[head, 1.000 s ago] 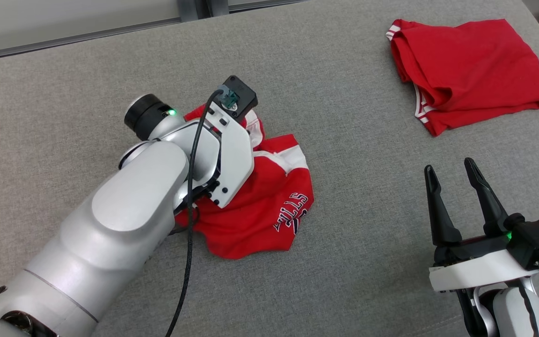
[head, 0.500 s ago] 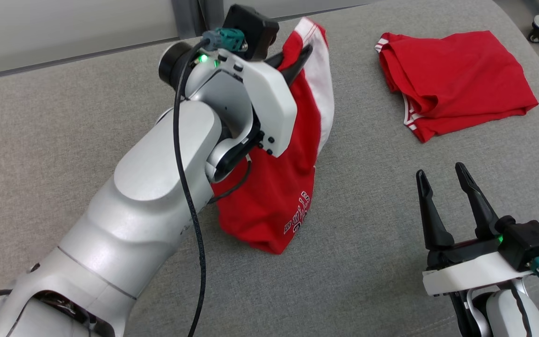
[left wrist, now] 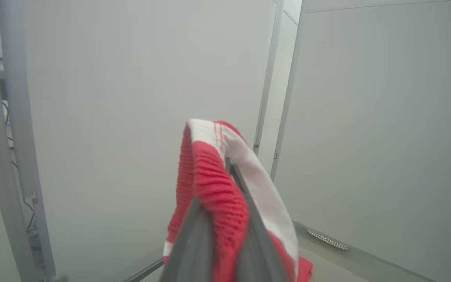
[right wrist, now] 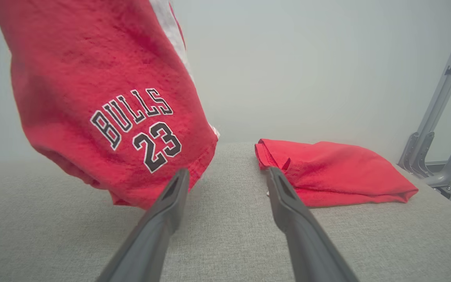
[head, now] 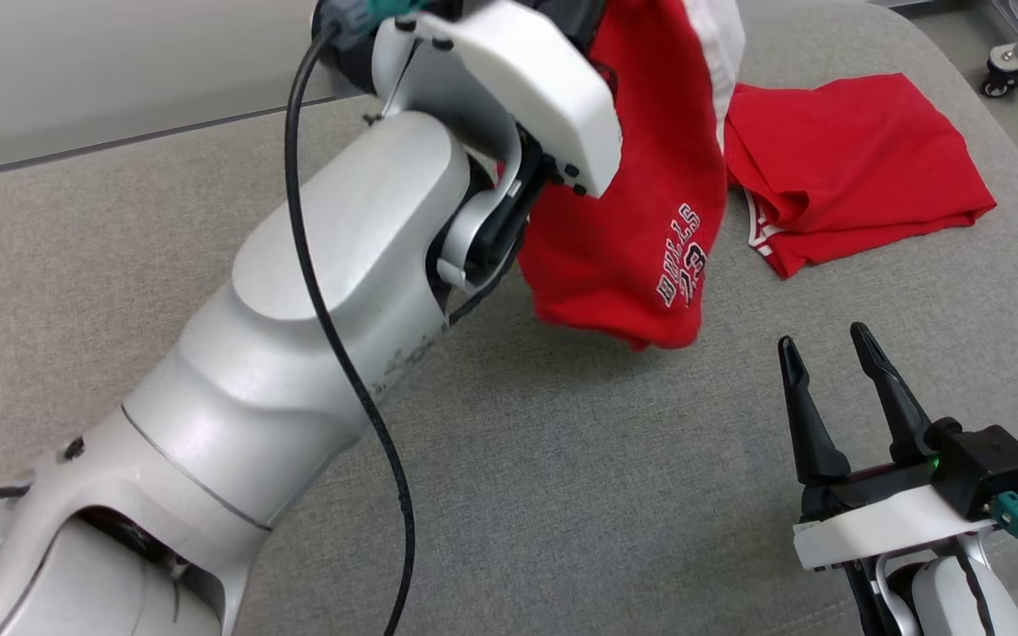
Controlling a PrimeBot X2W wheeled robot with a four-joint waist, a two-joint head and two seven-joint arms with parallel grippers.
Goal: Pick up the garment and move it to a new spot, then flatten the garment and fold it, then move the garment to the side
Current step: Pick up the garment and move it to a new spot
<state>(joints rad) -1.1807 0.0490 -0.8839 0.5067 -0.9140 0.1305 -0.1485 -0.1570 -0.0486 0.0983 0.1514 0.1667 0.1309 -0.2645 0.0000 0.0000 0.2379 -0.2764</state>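
Left wrist: left claw [left wrist: 218,174] pinching garment [left wrist: 204,154] hem — right wrist: its lettering [right wrist: 135,125], right claw [right wrist: 227,176] wide.

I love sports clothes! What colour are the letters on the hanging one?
Black with white outlines, on the red garment; clearest in the right wrist view.

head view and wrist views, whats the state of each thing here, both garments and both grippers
left gripper, shut on a ribbed edge of the Bulls garment
right gripper, open, empty, above the grey surface
Bulls garment, bunched, hanging from the left gripper, hem seemingly clear of the surface
folded red garment, lying on the grey surface, untouched
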